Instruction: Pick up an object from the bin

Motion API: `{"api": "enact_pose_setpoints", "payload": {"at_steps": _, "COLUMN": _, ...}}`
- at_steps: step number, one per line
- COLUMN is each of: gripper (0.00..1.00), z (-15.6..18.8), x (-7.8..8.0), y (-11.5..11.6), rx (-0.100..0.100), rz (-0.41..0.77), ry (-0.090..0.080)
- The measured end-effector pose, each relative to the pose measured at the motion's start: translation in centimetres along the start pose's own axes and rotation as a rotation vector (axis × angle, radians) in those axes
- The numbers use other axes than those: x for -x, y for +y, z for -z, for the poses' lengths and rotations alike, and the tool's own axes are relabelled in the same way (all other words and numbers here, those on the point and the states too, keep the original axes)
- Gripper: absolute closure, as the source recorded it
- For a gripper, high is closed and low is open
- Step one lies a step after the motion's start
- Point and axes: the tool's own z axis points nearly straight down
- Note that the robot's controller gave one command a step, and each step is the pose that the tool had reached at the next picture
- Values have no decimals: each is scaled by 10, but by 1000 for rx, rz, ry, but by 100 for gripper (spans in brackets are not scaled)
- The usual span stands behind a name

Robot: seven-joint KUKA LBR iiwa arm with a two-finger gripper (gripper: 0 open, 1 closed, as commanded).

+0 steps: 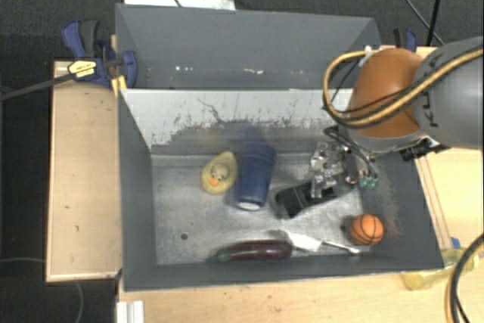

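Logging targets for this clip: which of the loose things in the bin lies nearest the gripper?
The black blocky object, just beside the gripper. The orange ball, blue cup, yellow duck and dark eggplant all lie farther off.

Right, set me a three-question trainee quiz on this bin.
1. True or false: the yellow duck lies beside the blue cup.
2. Which thing lies nearest the hand? A) the black object B) the yellow duck C) the blue cup
3. Fill in: the orange ball lies toward the view's lower ____ corner.
Key: 1 true; 2 A; 3 right.
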Motion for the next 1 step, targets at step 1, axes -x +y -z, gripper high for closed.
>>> {"api": "enact_pose_setpoints", "payload": {"at_steps": 1, "gripper": 100, "z": 46, "x": 2, "y": -2, "rx": -1, "rz": -1, "ry": -4}}
